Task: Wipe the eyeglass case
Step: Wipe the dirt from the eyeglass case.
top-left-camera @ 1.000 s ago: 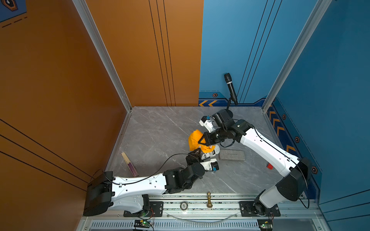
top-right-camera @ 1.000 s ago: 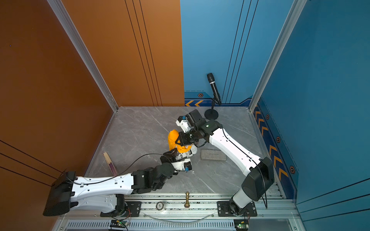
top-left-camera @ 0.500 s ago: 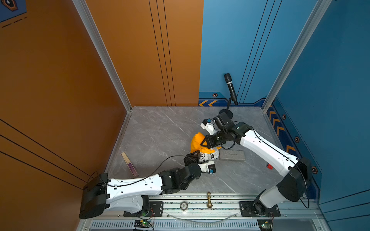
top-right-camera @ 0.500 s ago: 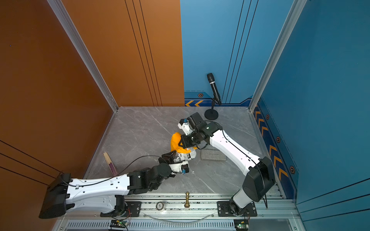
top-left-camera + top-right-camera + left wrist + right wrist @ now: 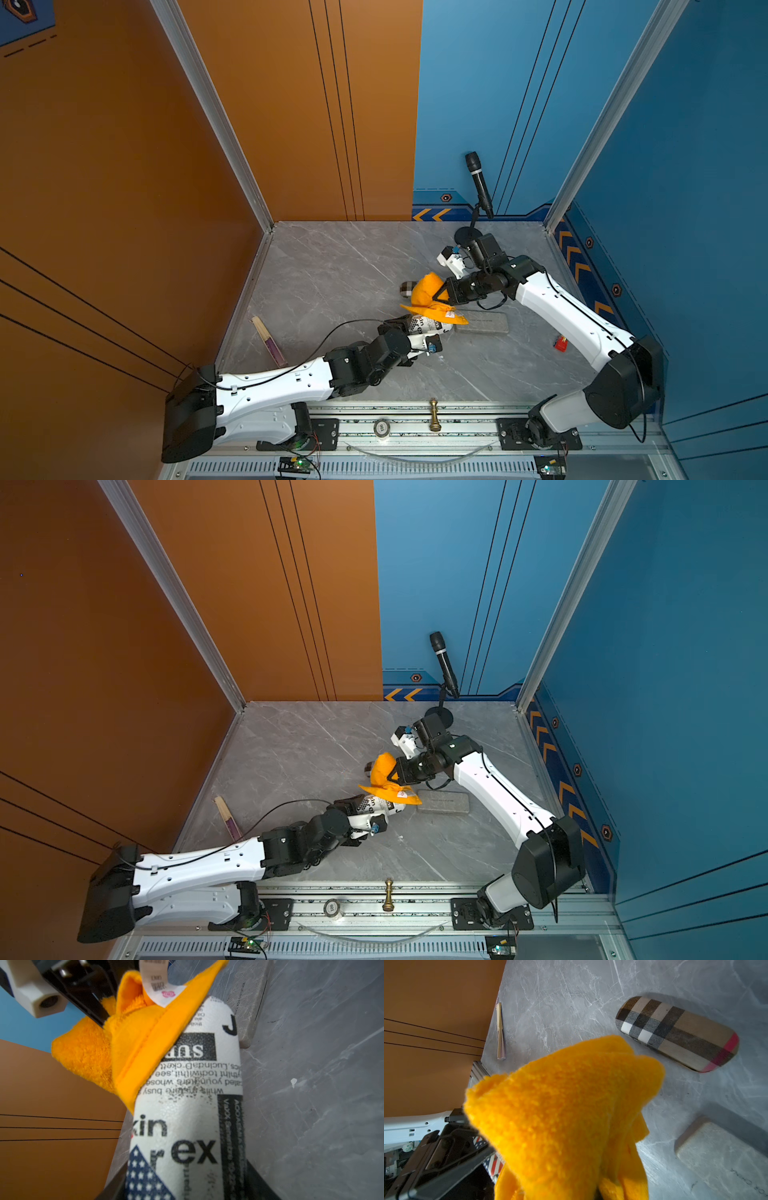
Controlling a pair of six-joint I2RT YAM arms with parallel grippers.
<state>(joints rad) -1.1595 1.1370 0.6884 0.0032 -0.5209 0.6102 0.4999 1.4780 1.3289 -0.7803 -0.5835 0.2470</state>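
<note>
Low in both top views, a brass chess piece [image 5: 434, 415] stands on the rail. Above it, near mid-frame, the left claw [image 5: 409, 328] is clenched around the newsprint eyeglass case [image 5: 187, 1105]. The orange cloth [image 5: 424, 289], pinched tight in the right claw [image 5: 441, 296], drapes onto the case's far end. Beyond, a grey block [image 5: 482, 322] and a plaid case [image 5: 677, 1032] lie on the surface [image 5: 332, 270]. A microphone [image 5: 478, 183] stands at the back.

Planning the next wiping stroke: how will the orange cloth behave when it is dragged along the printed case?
Likely floppy: the orange cloth hangs in bunched folds from the right gripper. Its fuzzy pile suggests light weight and some grip on the printed case. The loose hemmed corner draped there may fold over.
</note>
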